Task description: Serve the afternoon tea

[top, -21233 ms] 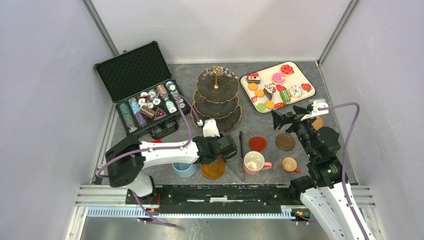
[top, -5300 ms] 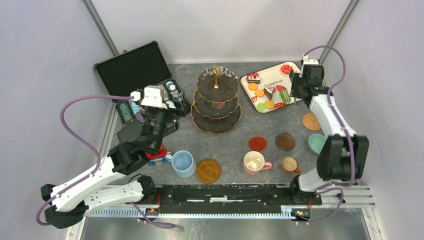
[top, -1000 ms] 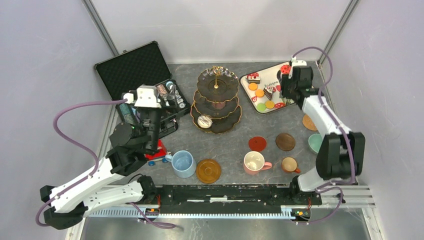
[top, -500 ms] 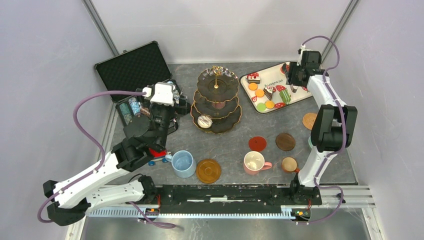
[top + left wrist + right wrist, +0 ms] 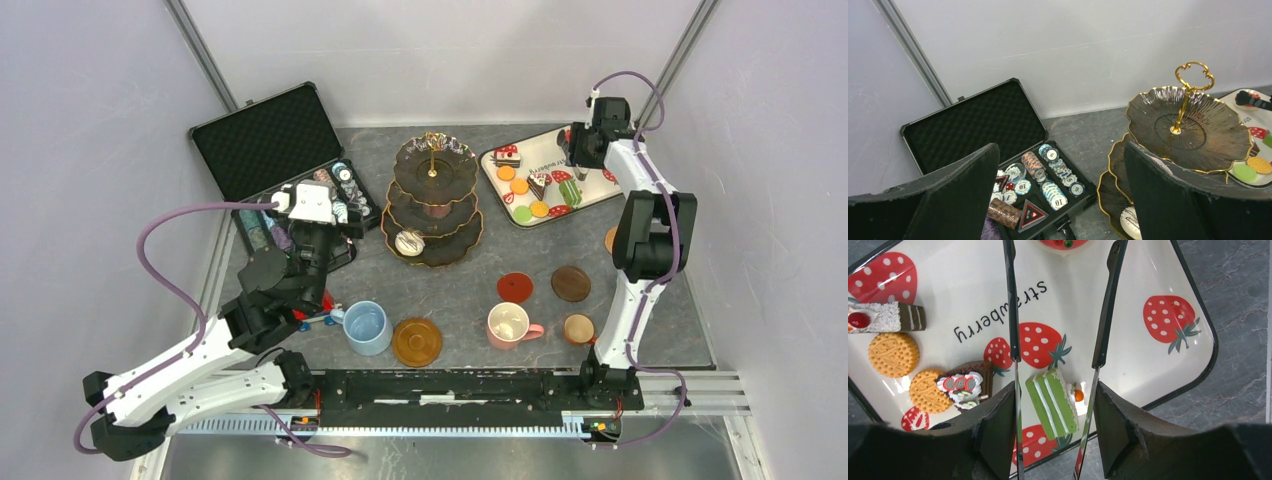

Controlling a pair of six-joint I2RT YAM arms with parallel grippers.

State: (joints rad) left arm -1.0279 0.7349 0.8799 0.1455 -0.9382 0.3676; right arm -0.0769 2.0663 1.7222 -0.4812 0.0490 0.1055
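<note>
Right claw holds tongs, their open tips reaching to the red round treat on the strawberry tray. Left claw hangs spread wide.

Dark three-tier stand with gold rims, upright at top centre; one white pastry on its lowest tier. Round biscuits and a green layered cake slice lie on the strawberry tray, upper right. Blue mug, pink mug and small brown mug stand upright at lower centre. Amber coaster, red coaster and brown coaster lie flat nearby.
</note>
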